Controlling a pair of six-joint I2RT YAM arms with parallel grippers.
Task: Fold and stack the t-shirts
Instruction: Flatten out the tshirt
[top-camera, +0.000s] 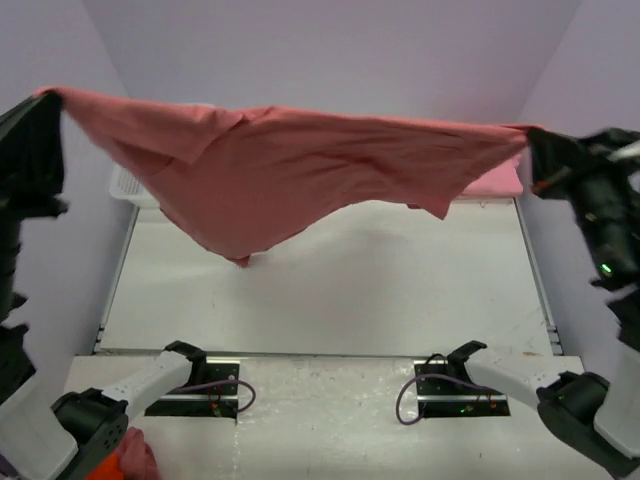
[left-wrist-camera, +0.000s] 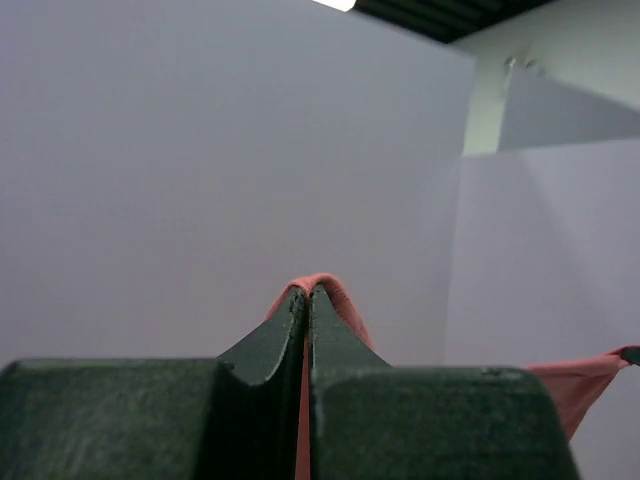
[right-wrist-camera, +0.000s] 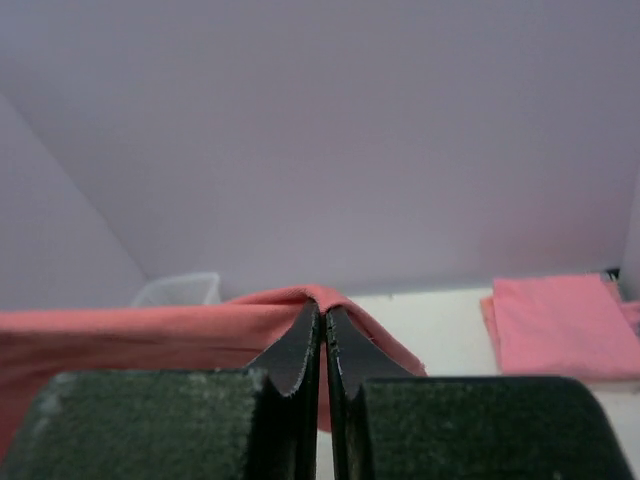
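A dusty rose t-shirt (top-camera: 290, 165) hangs stretched in the air between my two grippers, sagging to a low point above the table at the left of centre. My left gripper (top-camera: 45, 100) is shut on its left corner, high at the left wall; the cloth shows between the fingertips in the left wrist view (left-wrist-camera: 308, 292). My right gripper (top-camera: 535, 140) is shut on its right corner; the cloth (right-wrist-camera: 180, 335) drapes over the tips there (right-wrist-camera: 322, 312). A folded lighter pink t-shirt (right-wrist-camera: 560, 325) lies on the table at the back right (top-camera: 495, 182).
A white plastic basket (top-camera: 128, 188) stands at the back left of the table (right-wrist-camera: 180, 290). A small pink cloth lump with an orange patch (top-camera: 125, 458) lies at the near left by the arm base. Lilac walls enclose the table (top-camera: 330, 290).
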